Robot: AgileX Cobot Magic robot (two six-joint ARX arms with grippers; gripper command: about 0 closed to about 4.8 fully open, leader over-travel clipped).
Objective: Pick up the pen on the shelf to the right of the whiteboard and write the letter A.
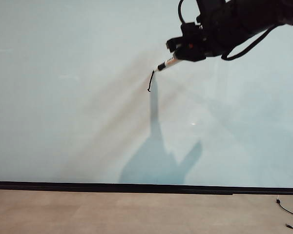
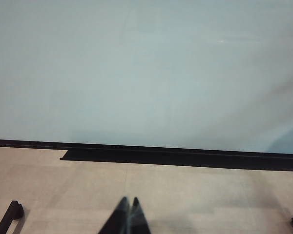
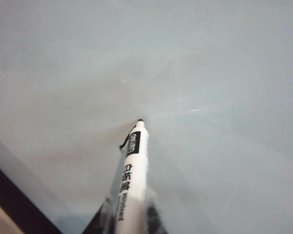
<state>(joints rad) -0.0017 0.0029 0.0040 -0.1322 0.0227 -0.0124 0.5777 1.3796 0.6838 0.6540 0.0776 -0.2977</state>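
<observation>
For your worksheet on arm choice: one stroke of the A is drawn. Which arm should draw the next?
The right: its gripper holds the pen, tip at the stroke on the whiteboard. The left gripper is shut, empty and low.

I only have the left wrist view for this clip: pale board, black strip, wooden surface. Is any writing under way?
Observer: Yes. In the exterior view the right gripper holds the slim white-barrelled marker pen with its tip at the glossy pale whiteboard.
Operator: Any ink down?
Observer: One short black stroke running down from the tip; no complete letter A.
Operator: And the left gripper?
Observer: The left gripper is shut, empty, over the wooden surface.
</observation>
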